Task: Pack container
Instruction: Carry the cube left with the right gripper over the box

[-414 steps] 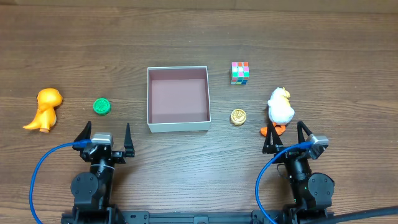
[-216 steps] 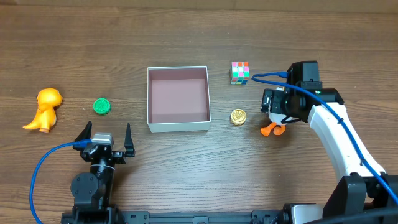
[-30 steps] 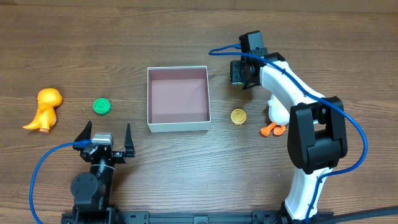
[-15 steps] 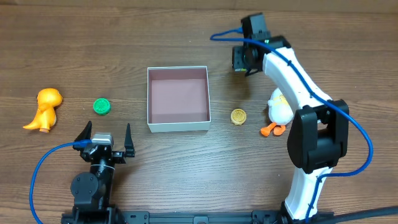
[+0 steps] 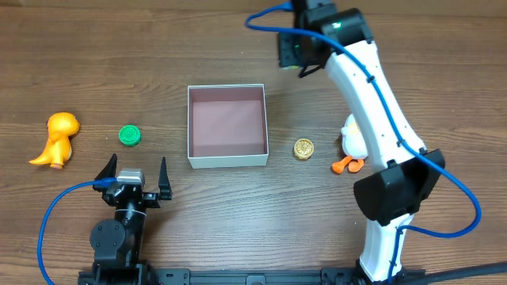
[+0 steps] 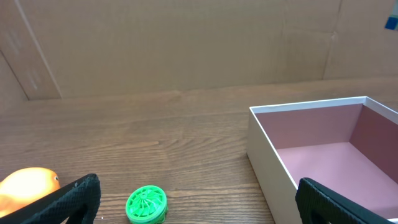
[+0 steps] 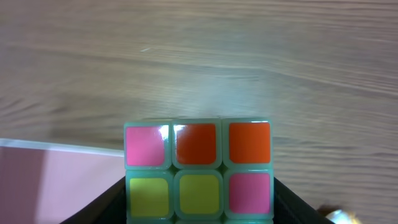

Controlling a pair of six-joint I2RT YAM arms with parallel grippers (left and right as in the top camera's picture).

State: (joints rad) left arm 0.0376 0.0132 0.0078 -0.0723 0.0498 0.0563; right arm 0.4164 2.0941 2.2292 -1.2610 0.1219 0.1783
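Observation:
The container (image 5: 226, 161) is a square white-walled box with a pinkish-brown floor at the table's middle; it also shows in the left wrist view (image 6: 264, 143). My right gripper (image 5: 291, 52) is shut on the puzzle cube (image 7: 198, 169), a pale green cube with pink, orange and yellow squares, held in the air beyond the container's far right corner. My left gripper (image 5: 133, 172) is open and empty near the front left. A green disc (image 5: 130, 135), an orange dinosaur (image 5: 55, 138), a gold coin-like piece (image 5: 303, 148) and a white duck (image 5: 354, 142) lie on the table.
The green disc (image 6: 146, 204) lies just ahead of my left gripper, with the orange dinosaur (image 6: 25, 186) to its left. The right arm (image 5: 372, 103) stretches across the table's right side above the duck. A cardboard wall (image 6: 186, 43) stands behind the table.
My right gripper has lifted the puzzle cube off the table and carried it up and to the left, toward the container's far right corner. The left arm has not moved.

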